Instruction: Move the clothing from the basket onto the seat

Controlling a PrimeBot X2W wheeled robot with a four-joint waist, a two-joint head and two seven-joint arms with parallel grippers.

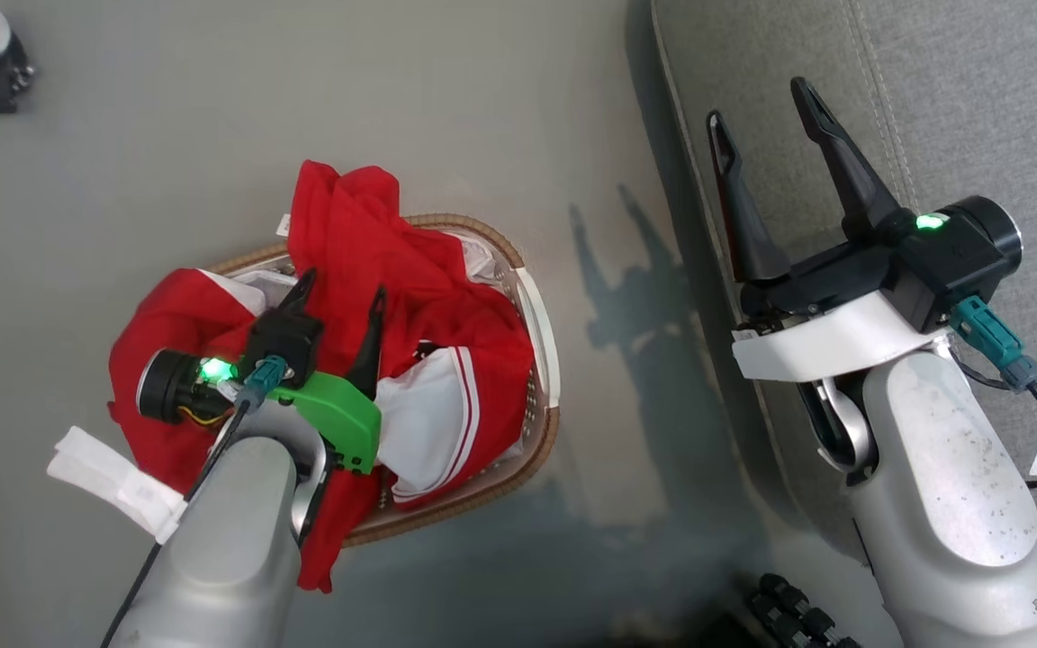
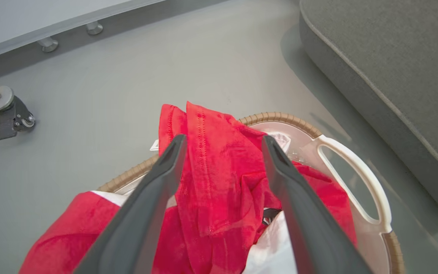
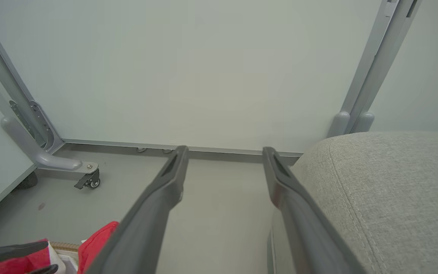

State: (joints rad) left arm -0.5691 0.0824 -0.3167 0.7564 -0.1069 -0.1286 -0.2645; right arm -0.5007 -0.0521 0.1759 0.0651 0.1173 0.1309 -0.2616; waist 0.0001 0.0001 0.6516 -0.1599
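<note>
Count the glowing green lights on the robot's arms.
2. The left-wrist light glows above the clothing in the basket; the right-wrist light glows over the edge of the seat. More may be hidden.

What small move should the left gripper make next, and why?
Probably lower the left gripper onto the clothing, ready to close: its jaws stand open over the red heap, which lies in the basket, not on the seat.

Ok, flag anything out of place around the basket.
The clothing is heaped and spilling over the rim of the basket: red folds hang outside it on several sides, one trailing toward the floor. Nothing looks damaged.
</note>
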